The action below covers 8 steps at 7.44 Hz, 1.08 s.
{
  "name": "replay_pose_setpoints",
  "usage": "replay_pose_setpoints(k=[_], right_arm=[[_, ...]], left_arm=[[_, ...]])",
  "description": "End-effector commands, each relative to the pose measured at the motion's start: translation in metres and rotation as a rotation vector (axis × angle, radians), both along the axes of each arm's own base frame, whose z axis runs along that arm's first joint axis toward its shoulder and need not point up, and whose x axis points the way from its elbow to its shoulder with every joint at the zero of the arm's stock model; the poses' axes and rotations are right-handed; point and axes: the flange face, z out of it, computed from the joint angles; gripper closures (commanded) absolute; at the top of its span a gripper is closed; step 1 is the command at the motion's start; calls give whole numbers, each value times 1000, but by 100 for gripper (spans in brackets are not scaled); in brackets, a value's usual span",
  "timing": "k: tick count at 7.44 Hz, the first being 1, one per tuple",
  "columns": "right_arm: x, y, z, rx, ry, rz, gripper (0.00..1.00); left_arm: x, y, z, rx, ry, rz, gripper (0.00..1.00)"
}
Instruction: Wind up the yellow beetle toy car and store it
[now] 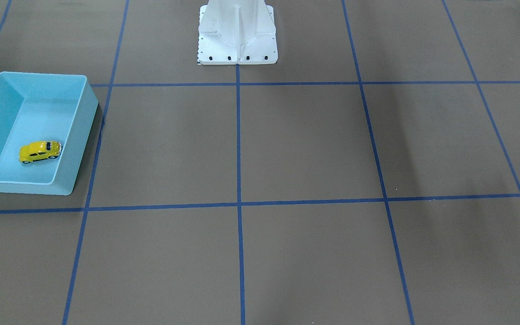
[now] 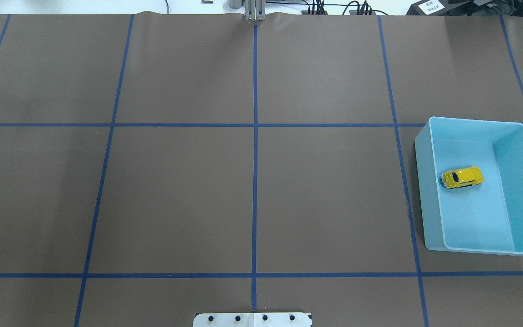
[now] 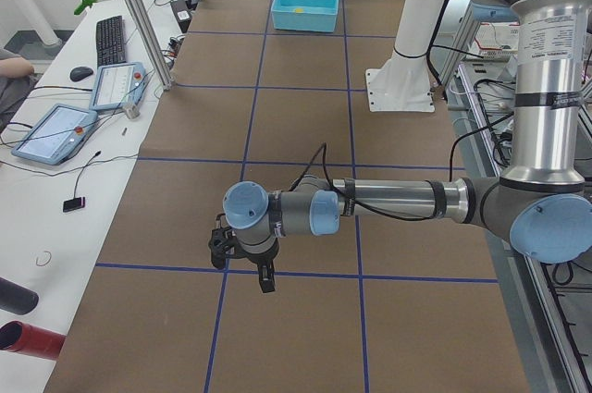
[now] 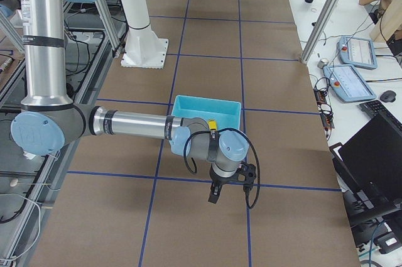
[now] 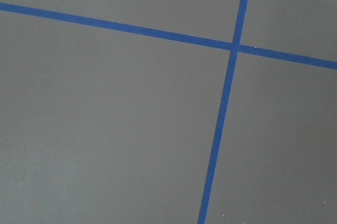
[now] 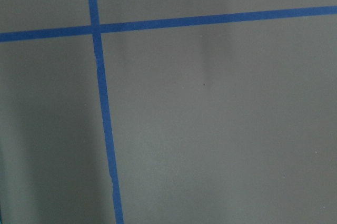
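Observation:
The yellow beetle toy car (image 1: 40,151) stands on its wheels inside the light blue bin (image 1: 81,118), near the bin's middle (image 2: 462,177). The bin (image 2: 428,195) sits on the brown table on my right side. My left gripper (image 3: 244,262) hangs over the table's far left end, well away from the bin (image 3: 305,19). My right gripper (image 4: 230,185) hangs just beyond the bin (image 4: 207,107), outside it; the car (image 4: 212,124) peeks out behind the wrist. Both grippers show only in the side views, so I cannot tell whether they are open or shut. The wrist views show only bare mat.
The white robot pedestal (image 1: 237,36) stands at the table's robot-side edge. Blue tape lines (image 2: 255,150) grid the brown mat. Aluminium posts (image 3: 139,14), tablets (image 3: 55,131) and a keyboard (image 3: 111,39) line the operators' side.

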Motion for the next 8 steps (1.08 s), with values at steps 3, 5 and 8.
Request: replay_pose_setpoints(k=[3,5,8], right_arm=[[1,0,-3,14,4,29,1],[1,-4,-9,42,2,31,1],[0,0,1,21,-2,31,1]], left_arm=[[0,0,-1,1,0,0,0],[0,0,-1,1,0,0,0],[0,0,-1,1,0,0,0]])
